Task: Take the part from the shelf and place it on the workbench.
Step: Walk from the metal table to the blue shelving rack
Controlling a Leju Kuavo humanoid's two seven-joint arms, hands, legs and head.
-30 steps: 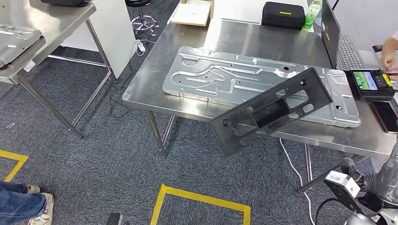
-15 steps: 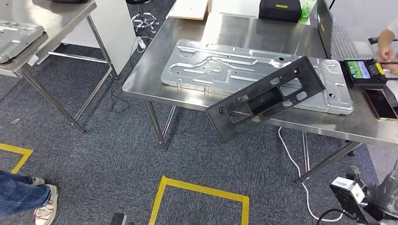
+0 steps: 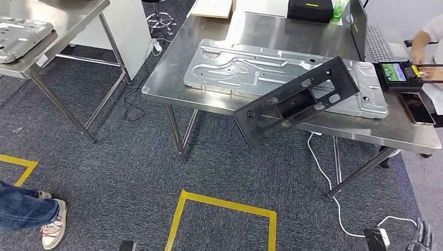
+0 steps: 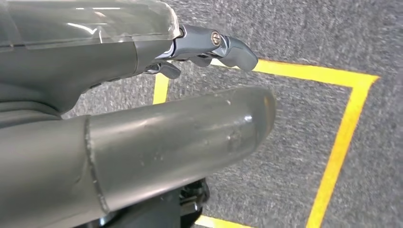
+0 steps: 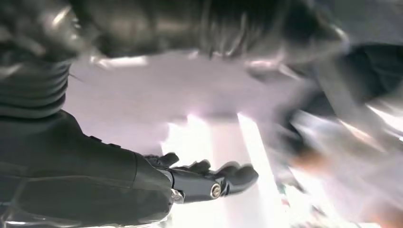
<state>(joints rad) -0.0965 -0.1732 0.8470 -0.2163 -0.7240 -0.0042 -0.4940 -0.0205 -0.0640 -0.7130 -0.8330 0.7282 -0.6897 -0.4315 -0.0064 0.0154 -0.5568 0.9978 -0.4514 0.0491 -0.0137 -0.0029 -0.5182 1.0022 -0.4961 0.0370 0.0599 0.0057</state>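
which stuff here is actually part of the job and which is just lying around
Part of the job:
- black part, one end over the workbench edge
- workbench

Just lying about:
- silver metal plate under the part
- handheld screen
- phone
- black case
- white cable on the floor

You see the right hand (image 5: 142,185) entering as a dark ribbed cover with darker fingers (image 5: 233,176) extended beyond it. The fingers lie slightly curled and hold nothing. Above the hand, a broad dark shape (image 5: 199,23) crosses the frame; its identity cannot be determined. Beyond the fingertips lies a bright, washed-out pale surface (image 5: 157,99) with glare streaks. The area past the fingers is heavily motion-blurred, so you cannot resolve any objects there.
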